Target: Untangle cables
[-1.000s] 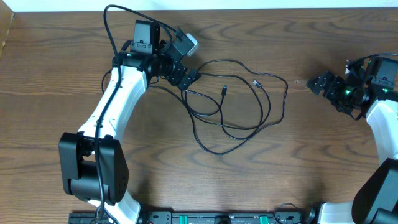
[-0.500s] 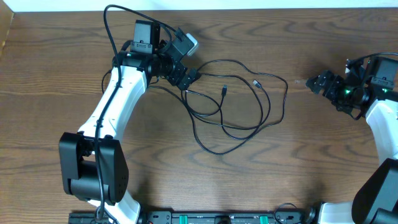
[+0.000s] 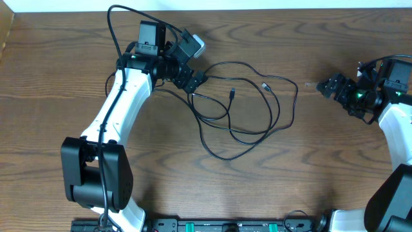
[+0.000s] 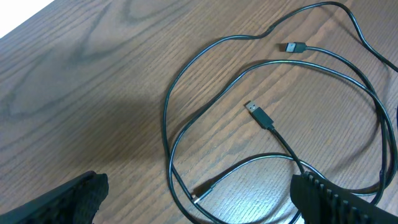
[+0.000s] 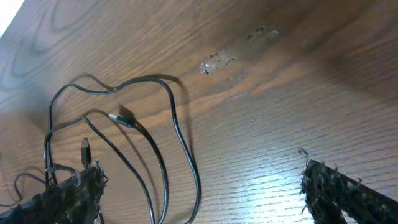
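thin black looped cables [image 4: 261,116] slack on brown wooden surface [image 3: 322,167] | left gripper [image 3: 195,82] spread, at cables' left edge | right gripper [image 3: 327,87] spread, well right of cables

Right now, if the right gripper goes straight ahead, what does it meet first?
Probably the outer loop of the cables; only table lies between it and the right gripper. Height is unclear.

Brown wood-grain table [image 3: 322,161], pale scuffed smear [image 5: 219,61] on its surface, glare patches on the grain
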`<state>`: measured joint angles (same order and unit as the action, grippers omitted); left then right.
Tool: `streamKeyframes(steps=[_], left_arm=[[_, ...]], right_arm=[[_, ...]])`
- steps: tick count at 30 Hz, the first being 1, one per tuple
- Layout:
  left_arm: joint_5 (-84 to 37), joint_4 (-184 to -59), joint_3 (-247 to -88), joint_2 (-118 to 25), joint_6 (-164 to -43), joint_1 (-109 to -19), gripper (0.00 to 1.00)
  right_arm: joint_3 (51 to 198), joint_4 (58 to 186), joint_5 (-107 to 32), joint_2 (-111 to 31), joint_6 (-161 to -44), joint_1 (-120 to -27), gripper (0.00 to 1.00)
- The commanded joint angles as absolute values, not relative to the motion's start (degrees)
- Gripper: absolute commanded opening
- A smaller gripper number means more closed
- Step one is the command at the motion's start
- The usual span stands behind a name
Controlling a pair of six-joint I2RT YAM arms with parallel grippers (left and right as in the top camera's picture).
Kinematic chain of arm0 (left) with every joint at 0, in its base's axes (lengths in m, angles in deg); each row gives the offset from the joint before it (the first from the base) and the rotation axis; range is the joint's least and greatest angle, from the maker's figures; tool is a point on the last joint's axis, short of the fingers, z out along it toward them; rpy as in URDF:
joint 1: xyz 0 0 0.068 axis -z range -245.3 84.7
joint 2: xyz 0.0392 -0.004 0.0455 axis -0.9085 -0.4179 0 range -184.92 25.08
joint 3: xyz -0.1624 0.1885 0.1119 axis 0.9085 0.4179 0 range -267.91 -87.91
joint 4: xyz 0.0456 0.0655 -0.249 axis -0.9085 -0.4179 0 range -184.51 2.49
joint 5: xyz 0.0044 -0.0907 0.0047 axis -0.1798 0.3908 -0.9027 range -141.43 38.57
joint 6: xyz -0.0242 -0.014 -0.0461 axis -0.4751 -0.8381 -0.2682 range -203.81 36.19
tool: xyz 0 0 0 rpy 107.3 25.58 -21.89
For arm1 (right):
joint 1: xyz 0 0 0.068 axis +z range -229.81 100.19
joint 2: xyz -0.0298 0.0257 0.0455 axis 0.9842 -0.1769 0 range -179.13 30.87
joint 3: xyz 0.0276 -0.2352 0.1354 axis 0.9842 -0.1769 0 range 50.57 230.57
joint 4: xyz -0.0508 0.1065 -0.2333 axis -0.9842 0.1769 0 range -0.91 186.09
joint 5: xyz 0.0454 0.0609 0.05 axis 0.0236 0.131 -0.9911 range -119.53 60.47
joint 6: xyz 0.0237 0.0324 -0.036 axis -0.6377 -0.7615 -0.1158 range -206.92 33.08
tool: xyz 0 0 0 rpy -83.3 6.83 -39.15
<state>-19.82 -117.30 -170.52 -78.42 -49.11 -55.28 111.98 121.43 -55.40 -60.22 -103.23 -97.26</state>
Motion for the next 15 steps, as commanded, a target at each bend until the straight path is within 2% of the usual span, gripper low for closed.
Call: streamKeyframes(steps=[1,7,11,14,15], left_arm=[[-19.05,-114.08,-170.26,-78.44,-47.50,-55.21,0.98],[-18.85,-113.56,-170.26,-78.44,-47.69,-55.19,0.98],[-19.58,-114.15,-170.26,-78.44,-47.85,-55.45,0.98],[-27.82,-114.96,-170.24,-78.44,-55.06,-56.02,0.98],[-34.15,-115.28,-170.02,-78.44,-59.28,-56.50,0.98]], right_arm=[[112.35,121.69,-56.15,-60.55,-103.56,-96.93,0.99],[112.33,121.62,-57.72,-60.66,-96.78,-92.63,0.99],[112.33,121.19,-53.33,-60.75,-95.41,-87.23,0.99],[112.33,121.01,-50.13,-60.86,-95.43,-83.93,0.99],[112.33,121.10,-49.22,-60.99,-95.41,-82.42,0.99]])
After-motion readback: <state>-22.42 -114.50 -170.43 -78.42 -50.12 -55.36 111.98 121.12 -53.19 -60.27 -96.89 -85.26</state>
